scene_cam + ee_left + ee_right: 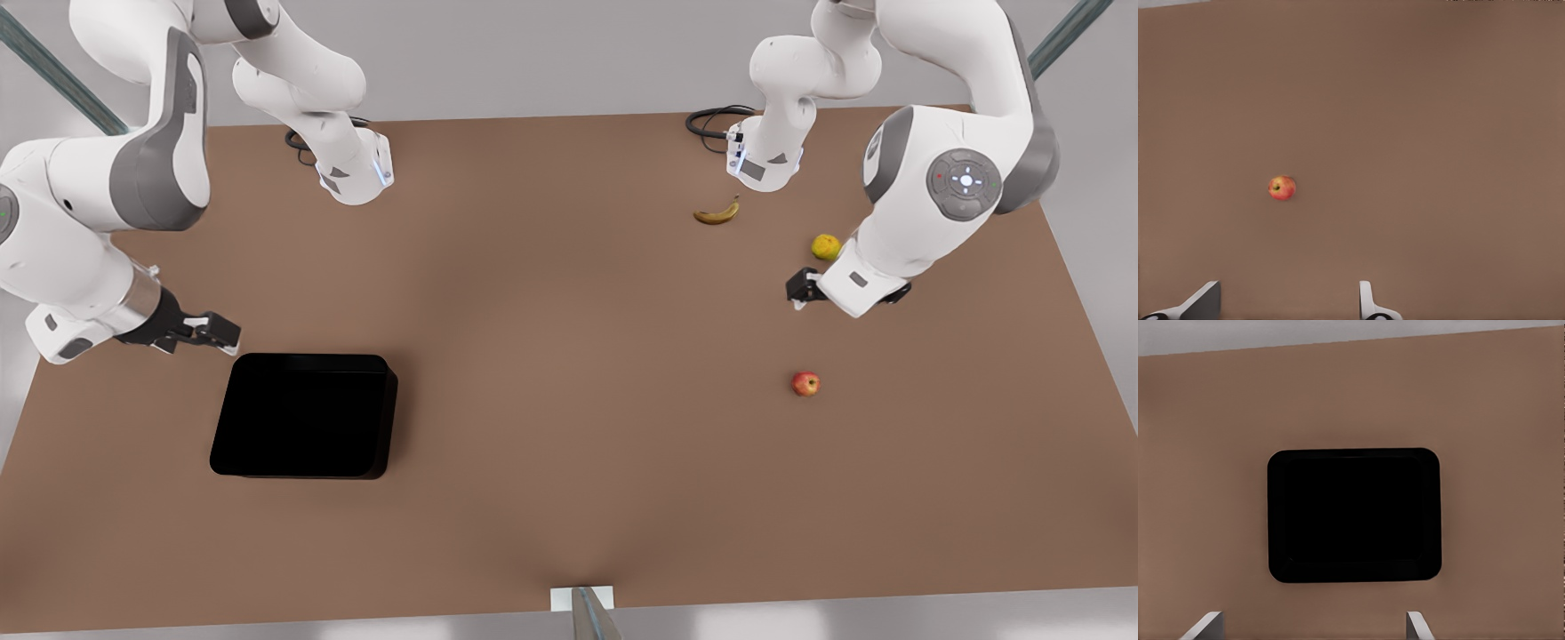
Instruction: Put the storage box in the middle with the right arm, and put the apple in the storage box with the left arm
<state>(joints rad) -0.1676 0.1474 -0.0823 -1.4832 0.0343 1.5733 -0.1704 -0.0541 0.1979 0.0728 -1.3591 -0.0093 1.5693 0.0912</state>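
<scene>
The matte-black storage box (302, 416) (1353, 515) rests flat on the brown table at the front view's left, with nothing in it. Just behind its far left corner hovers my right gripper (209, 333) (1311, 630), open and holding nothing. On the front view's right, the small red apple (805, 383) (1281, 187) sits alone on the table. My left gripper (800, 289) (1288, 307) hangs above the table a short way behind the apple, open and holding nothing, its fingers (1368, 303) well apart.
A banana (717, 213) and a yellow-green round fruit (826, 246) lie behind the left gripper. Both arm bases (356, 169) (765, 160) stand at the far edge with black cables (711, 120). A metal post (582, 609) rises at the near edge.
</scene>
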